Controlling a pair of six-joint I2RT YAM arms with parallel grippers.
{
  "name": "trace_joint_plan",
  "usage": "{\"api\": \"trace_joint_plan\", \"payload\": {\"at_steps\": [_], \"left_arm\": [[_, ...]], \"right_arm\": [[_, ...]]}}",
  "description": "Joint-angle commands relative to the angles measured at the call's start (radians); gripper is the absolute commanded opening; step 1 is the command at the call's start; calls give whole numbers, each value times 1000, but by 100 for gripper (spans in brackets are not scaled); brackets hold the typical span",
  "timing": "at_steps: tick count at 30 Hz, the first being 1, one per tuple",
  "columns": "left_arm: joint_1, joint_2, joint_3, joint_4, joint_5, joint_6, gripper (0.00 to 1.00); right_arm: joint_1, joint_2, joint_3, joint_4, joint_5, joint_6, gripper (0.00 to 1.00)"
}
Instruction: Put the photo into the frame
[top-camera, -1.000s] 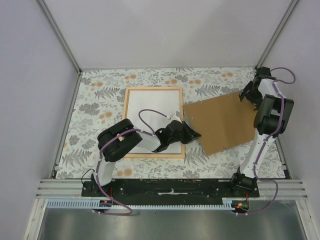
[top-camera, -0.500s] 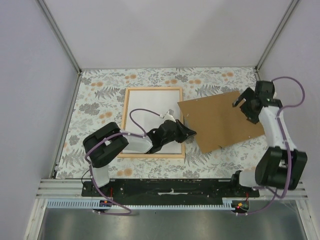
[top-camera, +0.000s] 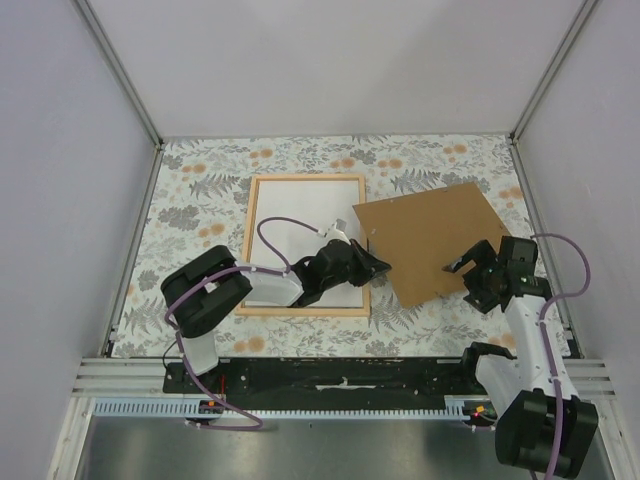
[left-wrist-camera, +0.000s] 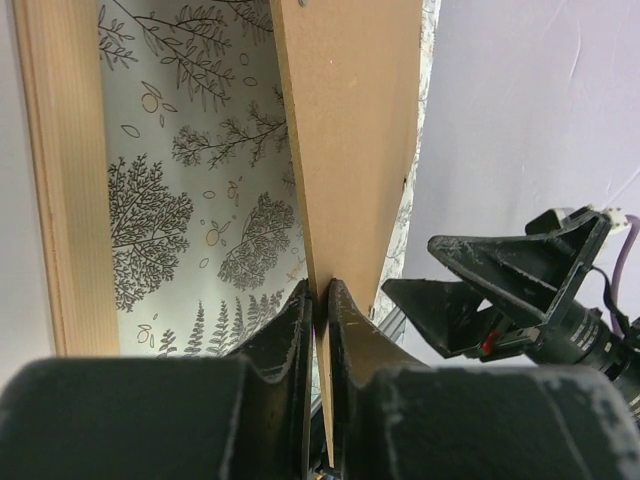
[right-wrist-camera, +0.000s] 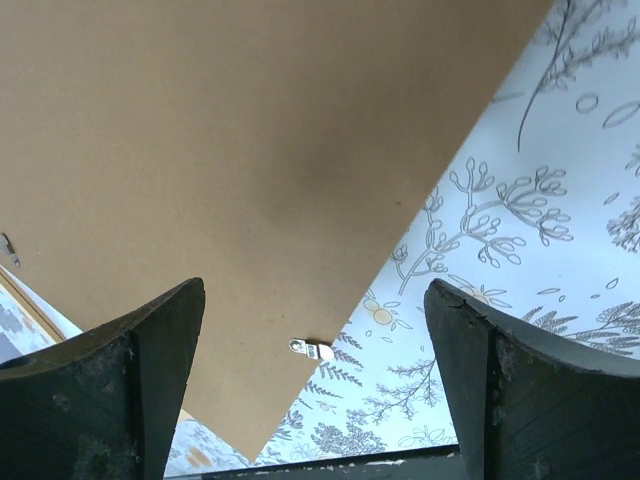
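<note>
The frame (top-camera: 256, 213) of light wood lies flat on the flowered cloth, and a white sheet (top-camera: 295, 225) inside it looks like the photo's plain back. My left gripper (top-camera: 377, 266) reaches past the frame's right rail and is shut on the left edge of the brown backing board (top-camera: 432, 236). In the left wrist view the jaws (left-wrist-camera: 320, 296) pinch the board's thin edge (left-wrist-camera: 352, 130), with the frame's rail (left-wrist-camera: 65, 180) at the left. My right gripper (top-camera: 466, 283) hangs open over the board's near right edge. Its view shows the board (right-wrist-camera: 250, 140) between spread fingers (right-wrist-camera: 470, 330).
A small metal clip (right-wrist-camera: 312, 349) sticks out from the board's edge. Flowered cloth (top-camera: 190, 200) covers the table. Grey walls and metal posts close in the back and both sides. A metal rail (top-camera: 340, 375) with the arm bases runs along the near edge.
My right arm has swung from the far right corner down toward the near side and now hovers over the board's near edge. The board has turned slightly. My left gripper keeps its grip.
</note>
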Motion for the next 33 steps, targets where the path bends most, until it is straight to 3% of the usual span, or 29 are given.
{"api": "trace_joint_plan", "payload": {"at_steps": [1,7,13,20,29,33], "left_arm": [[5,-51,34,-21,-38,-6,2],[3,-54,51,-47,-22,-14,2],[3,-65,54,-70,0,-42,2],[3,-93,67,-114,21,-81,2],[3,-134,65,-117,32,-144,2],[5,-143,67,-124,40,-157,2]], "right_arm": [[-8,-52,-71,53,-58,87,98],[-25,-101,-161,128,-64,145,98],[-45,-181,-269,306,-47,249,98],[-45,-235,-292,458,-4,369,98],[-45,-285,-221,490,31,388,83],[-47,-262,-206,511,21,394,66]]}}
